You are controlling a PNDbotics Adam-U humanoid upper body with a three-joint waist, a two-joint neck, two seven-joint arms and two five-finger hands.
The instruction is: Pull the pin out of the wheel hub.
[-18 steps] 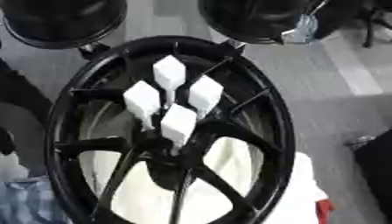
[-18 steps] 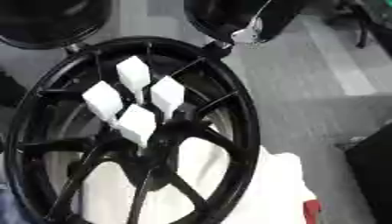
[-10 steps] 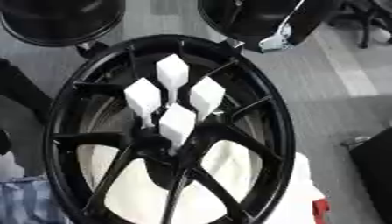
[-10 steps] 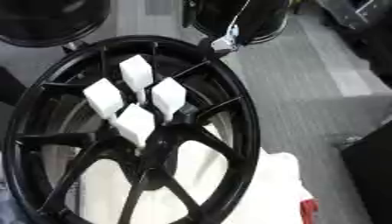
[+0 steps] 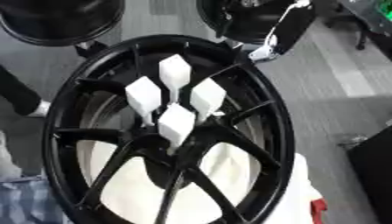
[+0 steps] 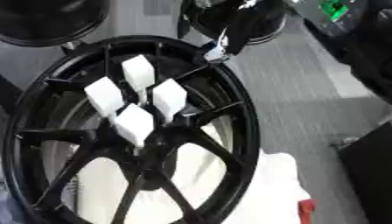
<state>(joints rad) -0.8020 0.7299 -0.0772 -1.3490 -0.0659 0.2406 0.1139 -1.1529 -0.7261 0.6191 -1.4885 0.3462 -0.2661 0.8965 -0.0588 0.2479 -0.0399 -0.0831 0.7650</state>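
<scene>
The black spoked wheel hub (image 5: pixel 264 109) lies flat and fills most of both views. Several white block-shaped pins stand upright in a cluster at its centre: the far one (image 5: pixel 174 72), the left one (image 5: pixel 143 95), the right one (image 5: pixel 208 97) and the near one (image 5: pixel 177 123). My right hand (image 5: pixel 277 30) comes in from the upper right as a black shape with a silver tip (image 5: pixel 263 51). That tip is at the wheel's far right rim, apart from the pins. My left hand does not show.
White padding (image 5: pixel 229 175) lies under the wheel. Two other black round wheels (image 5: pixel 61 19) stand beyond it on the grey floor. A dark leg with a white shoe (image 5: pixel 34 109) is at the left, and a small red thing (image 5: pixel 318 210) at the lower right.
My right hand has come down and left from the upper right corner to the wheel's far rim. The pins stand as before; the wheel has turned slightly clockwise.
</scene>
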